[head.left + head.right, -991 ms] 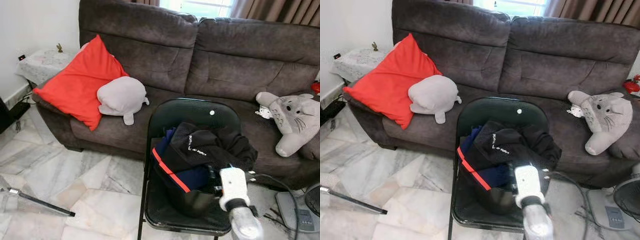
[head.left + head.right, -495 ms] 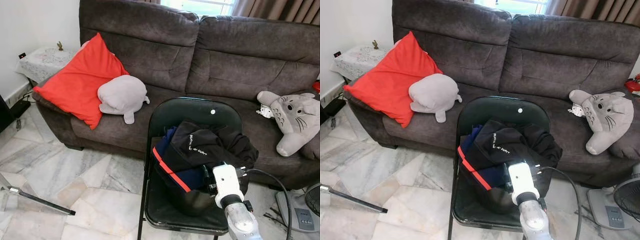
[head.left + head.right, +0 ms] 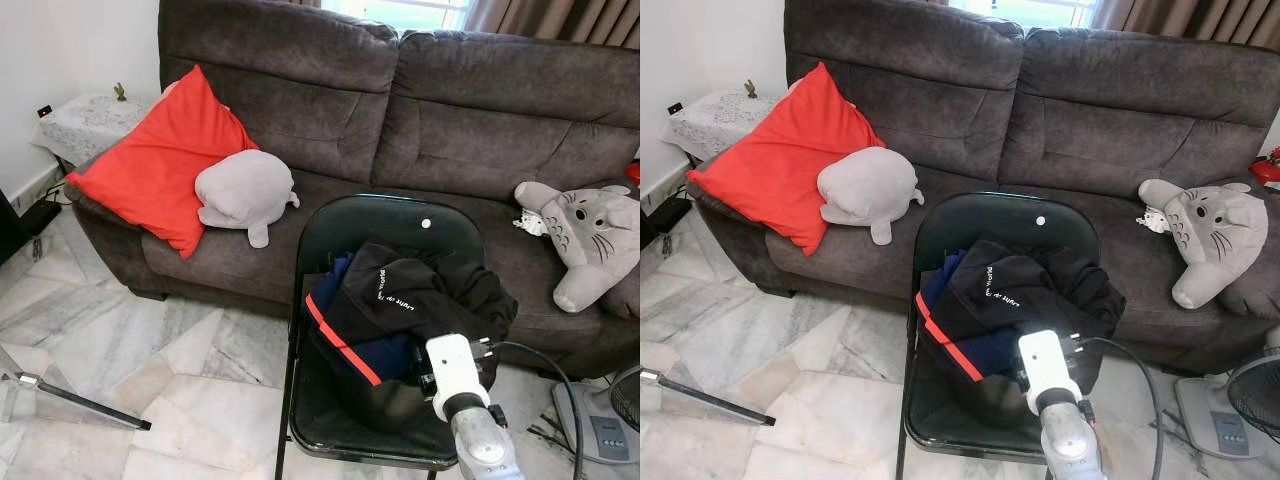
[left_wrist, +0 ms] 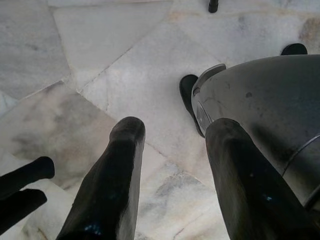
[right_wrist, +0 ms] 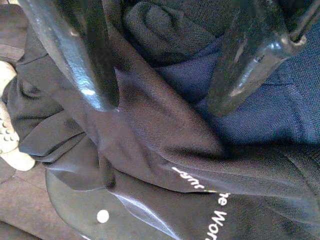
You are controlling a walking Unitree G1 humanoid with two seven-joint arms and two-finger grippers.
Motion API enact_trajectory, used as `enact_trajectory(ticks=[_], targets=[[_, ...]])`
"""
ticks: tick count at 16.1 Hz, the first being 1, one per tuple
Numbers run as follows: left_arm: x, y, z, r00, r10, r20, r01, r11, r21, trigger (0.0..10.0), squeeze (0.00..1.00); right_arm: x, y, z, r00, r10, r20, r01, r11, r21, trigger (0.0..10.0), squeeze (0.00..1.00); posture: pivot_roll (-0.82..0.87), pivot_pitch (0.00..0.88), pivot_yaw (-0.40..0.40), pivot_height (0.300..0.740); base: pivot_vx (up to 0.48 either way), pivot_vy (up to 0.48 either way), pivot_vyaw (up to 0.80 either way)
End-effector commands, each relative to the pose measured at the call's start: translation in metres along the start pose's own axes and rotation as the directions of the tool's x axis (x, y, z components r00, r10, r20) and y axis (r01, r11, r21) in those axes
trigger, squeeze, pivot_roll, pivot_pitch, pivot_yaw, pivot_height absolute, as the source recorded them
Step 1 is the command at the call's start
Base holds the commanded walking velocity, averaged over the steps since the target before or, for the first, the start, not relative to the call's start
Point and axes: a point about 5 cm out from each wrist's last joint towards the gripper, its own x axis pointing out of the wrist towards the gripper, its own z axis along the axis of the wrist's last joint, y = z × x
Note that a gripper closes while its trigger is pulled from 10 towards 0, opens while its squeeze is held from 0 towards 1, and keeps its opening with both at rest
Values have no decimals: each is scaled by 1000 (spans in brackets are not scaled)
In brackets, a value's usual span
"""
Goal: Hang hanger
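Dark clothes pile [image 3: 405, 310] heaped on chair [image 3: 340, 225].

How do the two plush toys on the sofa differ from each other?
The grey plush toy is plain, rounded and leans on the red cushion at the robot's left; the cat-like plush toy has a drawn face, ears and a grey belly with dark marks and lies at the right end. Both rest on the sofa seat.
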Motion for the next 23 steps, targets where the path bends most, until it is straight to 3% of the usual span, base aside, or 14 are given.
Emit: enact_trajectory(ticks=[1, 2, 10, 13, 15, 18, 20, 22, 23], targets=[[-1, -2, -7, 999, -11, -30, 11, 1000, -5, 10000, 0, 0, -5, -5, 999, -23, -28, 23, 1000, 9, 3098, 0, 6, 69, -61, 740, 0, 0, 0], [-1, -2, -7, 999, -11, -30, 11, 1000, -4, 10000, 0, 0, -5, -5, 999, -27, -26, 28, 1000, 13, 0, 0, 6, 70, -61, 740, 0, 0, 0], [-1, -2, -7, 999, -20, -32, 20, 1000, 3, 10000, 0, 1, -5, -5, 999, -33, -31, 34, 999, 11, 0, 0, 6, 70, -60, 740, 0, 0, 0], [-1, -3, -7, 999, -21, -34, 21, 1000, 3, 10000, 0, -1, -15, -5, 994, -104, -25, 104, 994, 10, 0, 0, 2, 72, -60, 740, 0, 0, 0], [-1, -3, -7, 999, -22, -33, 22, 1000, 4, 10000, 0, -7, -29, -5, 976, -216, -26, 216, 976, 20, 0, 0, -1, 73, -60, 740, 0, 0, 0], [-1, -3, -6, 999, -23, -32, 24, 1000, 6, 10000, 0, -31, -62, -10, 890, -452, -60, 454, 891, 24, 0, 0, -12, 75, -58, 740, 0, 0, 0], [-1, -3, -6, 999, -25, -32, 26, 1000, 9, 10000, 0, -43, -70, -13, 858, -508, -71, 510, 860, 14, 0, 0, -15, 75, -56, 740, 0, 0, 0], [-1, -2, -6, 999, -28, -32, 29, 1000, 13, 10000, 0, -67, -86, -17, 790, -606, -96, 609, 793, -5, 0, 0, -24, 76, -55, 740, 0, 0, 0], [-1, -2, -6, 999, -29, -32, 30, 999, 14, 10000, 0, -72, -90, -18, 775, -624, -102, 626, 780, -14, 0, 0, -27, 75, -53, 740, 0, 0, 0]])
